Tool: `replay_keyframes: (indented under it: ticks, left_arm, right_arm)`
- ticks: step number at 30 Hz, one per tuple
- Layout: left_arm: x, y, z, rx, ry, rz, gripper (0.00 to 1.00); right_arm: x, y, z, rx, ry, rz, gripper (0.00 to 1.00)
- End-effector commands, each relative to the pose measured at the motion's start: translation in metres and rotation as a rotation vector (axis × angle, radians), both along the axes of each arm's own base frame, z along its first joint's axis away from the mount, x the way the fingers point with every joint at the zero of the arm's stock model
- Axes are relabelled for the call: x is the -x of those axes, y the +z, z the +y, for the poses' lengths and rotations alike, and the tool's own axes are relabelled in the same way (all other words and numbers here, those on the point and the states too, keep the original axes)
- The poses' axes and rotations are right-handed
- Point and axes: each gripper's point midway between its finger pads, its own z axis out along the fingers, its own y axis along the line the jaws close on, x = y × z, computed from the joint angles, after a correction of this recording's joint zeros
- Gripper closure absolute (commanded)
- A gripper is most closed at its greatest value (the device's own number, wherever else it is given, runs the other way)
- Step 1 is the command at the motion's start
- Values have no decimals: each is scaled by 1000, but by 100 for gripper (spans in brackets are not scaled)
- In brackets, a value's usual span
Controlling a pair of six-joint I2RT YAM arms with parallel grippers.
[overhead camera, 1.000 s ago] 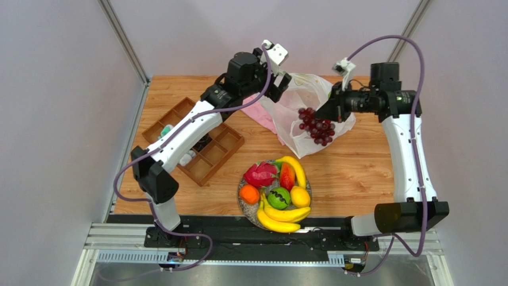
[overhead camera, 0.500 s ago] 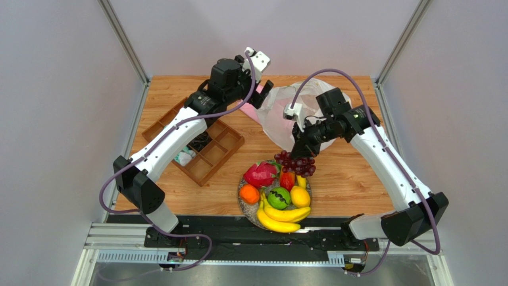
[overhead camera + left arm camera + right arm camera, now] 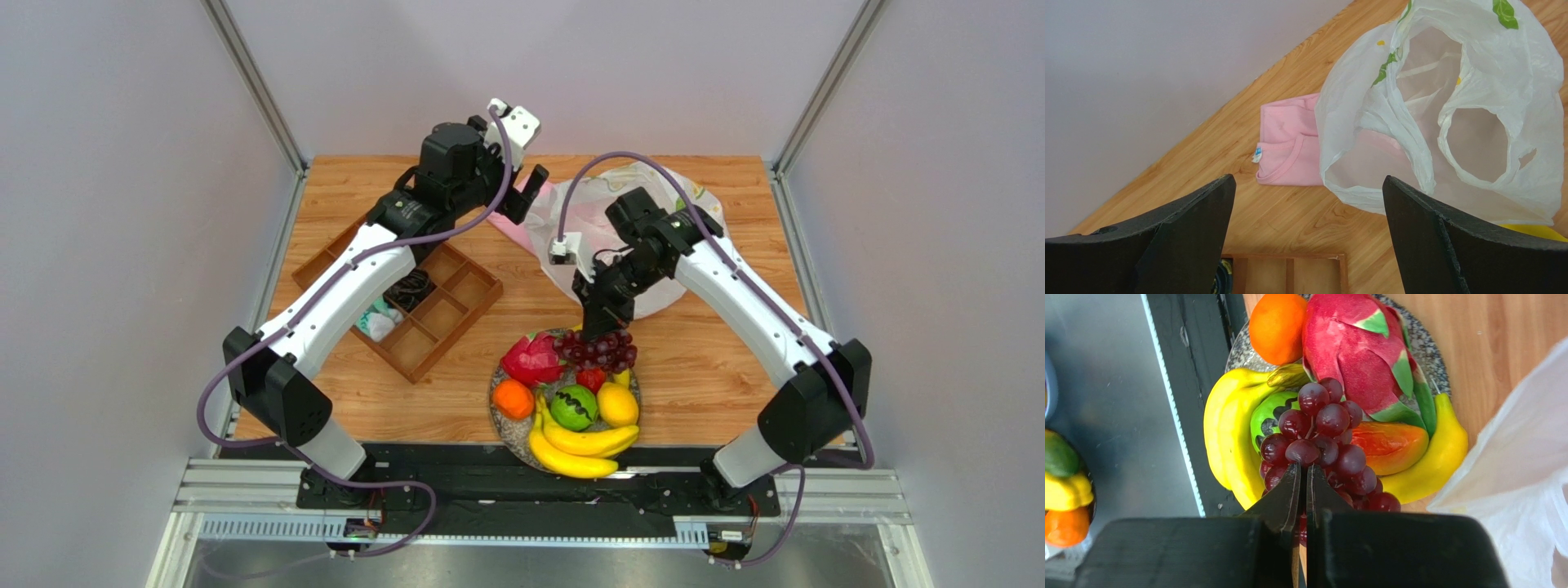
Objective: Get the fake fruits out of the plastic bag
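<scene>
The right gripper (image 3: 604, 324) (image 3: 1303, 473) is seen above the plate (image 3: 496, 422) (image 3: 1433, 358) at the near edge of the table (image 3: 736, 355), its jaws pressed nearly together on the top of the grapes (image 3: 600, 352) (image 3: 1322, 446), which are held just over the other fruits. On the plate are found the dragon fruit (image 3: 532, 360) (image 3: 1352, 352), the orange (image 3: 512, 399) (image 3: 1277, 320), the green fruit (image 3: 573, 407) (image 3: 1267, 413), the lemon (image 3: 617, 403), the bananas (image 3: 574, 451) (image 3: 1223, 435) and the red-orange piece (image 3: 593, 377) (image 3: 1385, 445); the bunch is placed over the green fruit and the red-orange piece, beside the dragon fruit, though whether it touches them cannot be told. The bag (image 3: 682, 206) (image 3: 1475, 92) is laid crumpled on the far part of the table, behind the right arm, with its mouth and handles turned toward the left wrist camera, and one edge is spread over the cloth (image 3: 523, 233) (image 3: 1289, 150), which can be seen pink through the thin plastic. The left gripper (image 3: 531, 194) (image 3: 1308, 184) is held above the table near the far edge, just left of the bag, with its jaws spread wide and nothing between them. A tray (image 3: 432, 309) (image 3: 1290, 269) of wooden compartments is set on the left part of the table, under the left arm, well apart from the plate.
</scene>
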Motion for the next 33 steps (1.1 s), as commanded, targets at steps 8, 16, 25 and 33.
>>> replay_keyframes:
  ticks: [8, 16, 25, 33]
  left_arm:
    - [1, 19, -2, 42, -12, -36, 1]
    - [-3, 19, -3, 42, 0, -31, 1]
    - [16, -9, 28, 54, 49, 78, 2]
    - [48, -54, 36, 64, 14, 210, 3]
  right_arm:
    - [3, 5, -6, 145, 126, 106, 46]
    - [-26, 25, -21, 133, 8, -119, 0]
    - [-39, 25, -57, 56, -305, -36, 0]
    - [-46, 2, -65, 58, -357, 89, 0]
